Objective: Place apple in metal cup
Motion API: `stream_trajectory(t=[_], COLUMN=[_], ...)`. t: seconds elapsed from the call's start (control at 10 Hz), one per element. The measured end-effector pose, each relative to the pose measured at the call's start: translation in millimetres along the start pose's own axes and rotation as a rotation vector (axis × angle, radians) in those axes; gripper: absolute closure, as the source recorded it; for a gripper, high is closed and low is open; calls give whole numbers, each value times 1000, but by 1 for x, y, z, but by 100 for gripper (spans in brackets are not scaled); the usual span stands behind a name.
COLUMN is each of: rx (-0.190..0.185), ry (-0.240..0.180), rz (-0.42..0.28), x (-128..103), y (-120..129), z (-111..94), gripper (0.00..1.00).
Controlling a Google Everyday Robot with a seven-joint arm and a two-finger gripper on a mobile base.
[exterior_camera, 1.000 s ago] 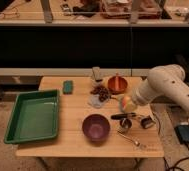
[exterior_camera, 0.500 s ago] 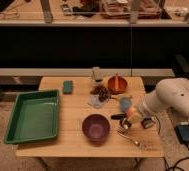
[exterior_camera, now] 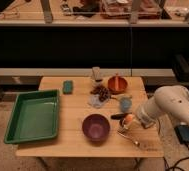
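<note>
My gripper (exterior_camera: 129,122) sits at the right part of the wooden table (exterior_camera: 73,107), jaws clamped on the apple (exterior_camera: 129,119), small yellow-orange ball held at my tip. Metal cup (exterior_camera: 122,134) looks to be just below and slightly camera-side of the jaws, only a shiny bit showing under the apple; its dark handle (exterior_camera: 117,116) runs left from my tip toward the purple bowl, so long axis roughly left-right. Judgement: apple is nearly over the cup, next move is a short drop straight down then release; can't tell if apple already touches the rim.

Largest to smallest around my jaws: table under me; green tray (exterior_camera: 32,116) far left; purple bowl (exterior_camera: 96,126) just left; orange-red bowl (exterior_camera: 117,84) behind, away from camera; pale blue-grey cup (exterior_camera: 125,104) just behind; green sponge (exterior_camera: 67,87) far back-left; spoon (exterior_camera: 132,142) just in front of me. Dark shelving behind the table, cables on the floor right
</note>
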Motion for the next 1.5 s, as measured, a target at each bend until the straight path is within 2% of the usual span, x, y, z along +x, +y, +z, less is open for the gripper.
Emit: stream_trajectory(t=[0.4, 1.5], rx=[-5, 11], ry=[-13, -59], rz=[-1, -15], x=[3, 15], y=[5, 22], z=[6, 43], gripper=[100, 100])
